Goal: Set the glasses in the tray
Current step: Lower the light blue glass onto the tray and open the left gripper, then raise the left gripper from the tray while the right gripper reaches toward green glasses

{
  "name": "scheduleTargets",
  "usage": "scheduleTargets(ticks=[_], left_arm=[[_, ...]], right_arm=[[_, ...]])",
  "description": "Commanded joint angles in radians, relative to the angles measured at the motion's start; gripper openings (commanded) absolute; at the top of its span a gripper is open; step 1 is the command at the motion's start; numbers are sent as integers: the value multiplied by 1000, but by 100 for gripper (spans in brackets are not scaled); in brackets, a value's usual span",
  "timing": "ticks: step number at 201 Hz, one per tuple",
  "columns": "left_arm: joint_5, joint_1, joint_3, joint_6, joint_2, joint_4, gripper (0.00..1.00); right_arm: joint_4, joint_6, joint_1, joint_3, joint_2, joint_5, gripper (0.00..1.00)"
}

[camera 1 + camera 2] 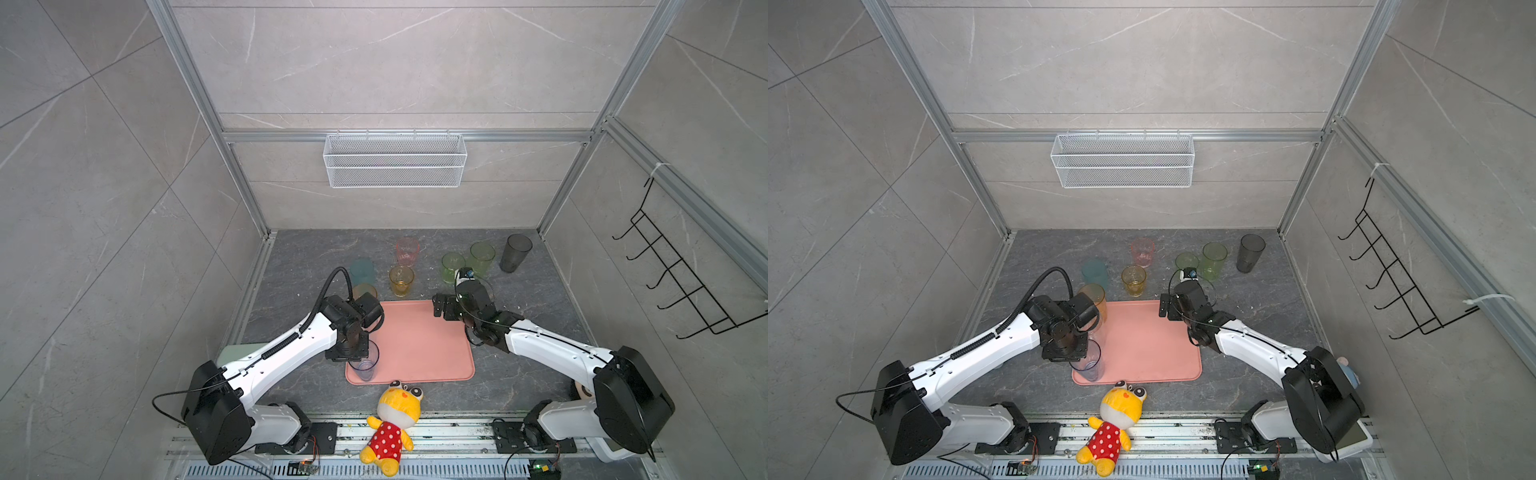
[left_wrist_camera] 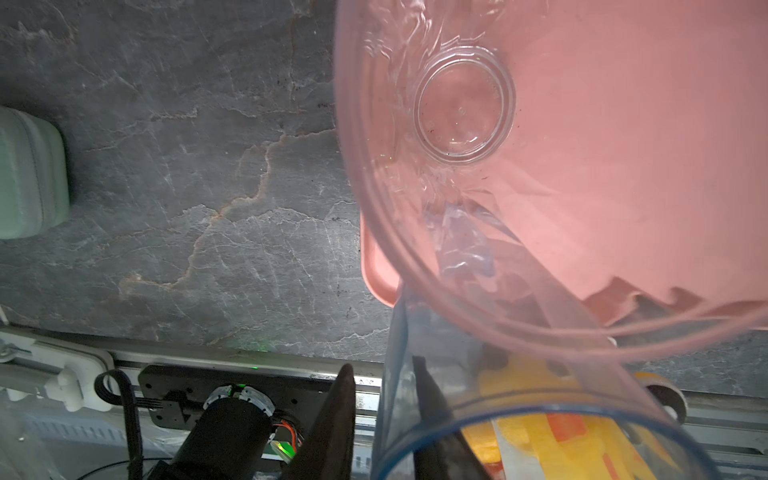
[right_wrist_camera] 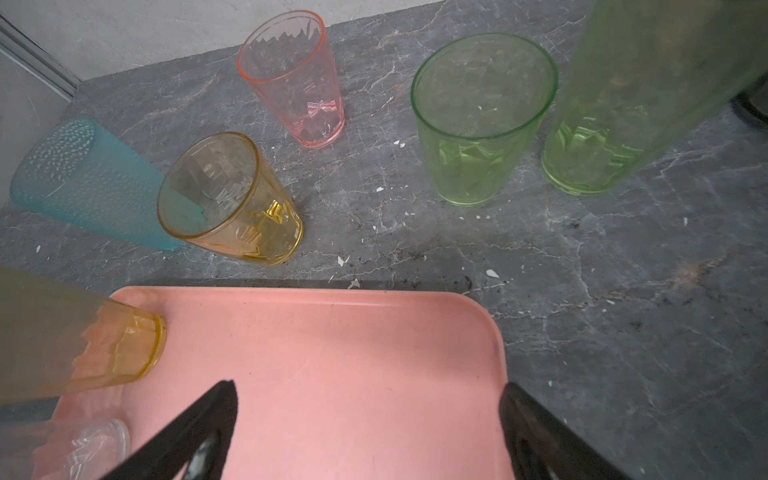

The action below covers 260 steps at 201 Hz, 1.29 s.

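Note:
The salmon-pink tray (image 1: 424, 349) lies mid-table. In its near-left corner stands a blue-rimmed tumbler (image 1: 364, 365). My left gripper (image 2: 382, 365) straddles this tumbler's wall (image 2: 395, 374), one finger inside and one outside with a gap showing, so it is open. A clear tumbler (image 2: 461, 104) and a tall amber one (image 3: 116, 353) also stand on the tray. My right gripper (image 3: 369, 388) hangs wide open and empty over the tray's far right corner. Behind the tray stand teal (image 1: 362, 270), yellow (image 1: 401, 280), pink (image 1: 407, 251), two green (image 1: 452, 266) (image 1: 482, 255) and smoky grey (image 1: 515, 251) glasses.
A yellow plush toy (image 1: 392, 424) lies at the table's front edge. A white wire basket (image 1: 395, 160) hangs on the back wall and a black hook rack (image 1: 681, 274) on the right wall. A pale green object (image 2: 29, 174) sits left of the tray.

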Motion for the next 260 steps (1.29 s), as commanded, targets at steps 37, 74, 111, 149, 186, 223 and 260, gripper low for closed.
scheduleTargets(ticks=[37, 74, 111, 149, 186, 223, 260], left_arm=[[-24, -4, 91, -3, -13, -60, 35], [-56, -4, 132, -5, -57, -88, 53], [-153, -2, 183, -4, -108, -120, 69], [-282, 16, 202, 38, -153, -130, 82], [-348, 53, 192, 106, -211, -66, 94], [-364, 60, 102, 239, -320, 97, 100], [-443, 86, 28, 295, -388, 159, 100]], right_arm=[[-22, -5, 5, 33, 9, -4, 99], [-22, -8, 4, 26, -2, 21, 99], [-10, -18, 4, 12, -16, 34, 99], [-18, -38, 4, 15, -32, 57, 99], [-80, -91, 4, 74, -82, 89, 99], [-218, -98, 3, 213, -98, 163, 99], [-316, -92, -5, 343, -68, 188, 99]])
